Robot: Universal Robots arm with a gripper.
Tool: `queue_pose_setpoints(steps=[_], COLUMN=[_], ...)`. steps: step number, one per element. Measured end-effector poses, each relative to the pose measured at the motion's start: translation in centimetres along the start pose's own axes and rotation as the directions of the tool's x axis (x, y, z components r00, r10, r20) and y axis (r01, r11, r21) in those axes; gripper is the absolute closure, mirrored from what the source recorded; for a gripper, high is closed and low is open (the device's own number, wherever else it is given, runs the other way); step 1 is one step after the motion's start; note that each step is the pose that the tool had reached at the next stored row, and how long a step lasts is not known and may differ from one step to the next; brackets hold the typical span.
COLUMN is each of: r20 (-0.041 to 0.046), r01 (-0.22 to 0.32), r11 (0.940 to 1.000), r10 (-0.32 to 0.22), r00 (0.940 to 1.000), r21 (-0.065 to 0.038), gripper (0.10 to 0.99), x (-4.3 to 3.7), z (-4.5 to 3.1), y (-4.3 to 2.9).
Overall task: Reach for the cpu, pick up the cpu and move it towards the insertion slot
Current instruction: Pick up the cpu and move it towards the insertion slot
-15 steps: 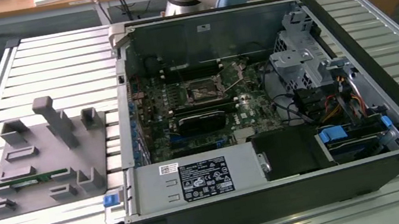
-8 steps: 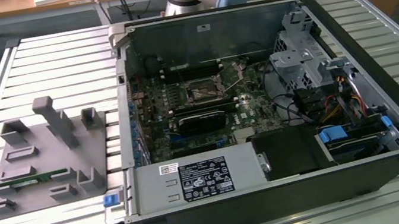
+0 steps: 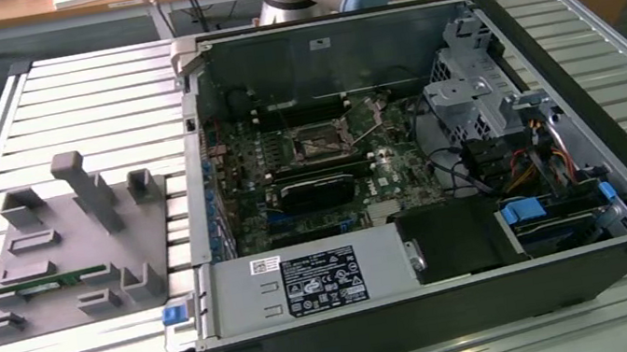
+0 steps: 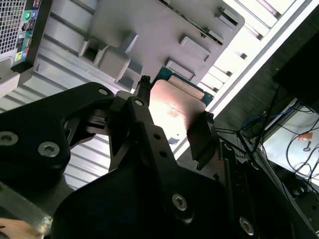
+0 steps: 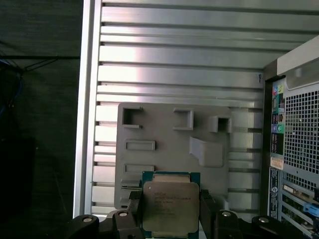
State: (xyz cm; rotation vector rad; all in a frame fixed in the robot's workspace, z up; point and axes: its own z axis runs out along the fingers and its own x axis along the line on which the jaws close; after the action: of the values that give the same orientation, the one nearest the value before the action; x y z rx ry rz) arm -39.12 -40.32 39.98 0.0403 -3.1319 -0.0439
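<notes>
Holding: my gripper (image 5: 171,215) is clamped on the cpu (image 5: 171,204), with one of its black fingers (image 4: 143,112) on each of two opposite edges. Both wrist views show the chip pinched flat between them.
Cpu position: it hangs over the near edge of the grey fixture plate (image 5: 174,144), and the slatted table (image 5: 174,64) runs on beyond. The metal lid faces the first wrist camera. I cannot tell how high it sits above the plate.
Insertion slot: in the exterior view, the square socket (image 3: 319,144) sits on the motherboard inside the open computer case (image 3: 377,336), just beside the black cooler block (image 3: 316,192). It is well apart from the fixture plate, which lies outside the case at the exterior view's left.
Step in hand: I judge the reach and the pick done, and the carry towards the slot hardly begun.
Next move calls for: in my judgement, travel across and over the case wall with the chip kept level, the grip unchanged, and its edges squared to the socket frame.
</notes>
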Motion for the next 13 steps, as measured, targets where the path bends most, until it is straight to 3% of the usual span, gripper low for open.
queue_pose_setpoints(steps=[13], r20=[0.0000], r01=[0.000], r11=[1.0000], r10=[0.000], r00=[1.0000], r21=[0.000], gripper=[0.541], x=[-1.87], z=[-0.13], y=[-0.04])
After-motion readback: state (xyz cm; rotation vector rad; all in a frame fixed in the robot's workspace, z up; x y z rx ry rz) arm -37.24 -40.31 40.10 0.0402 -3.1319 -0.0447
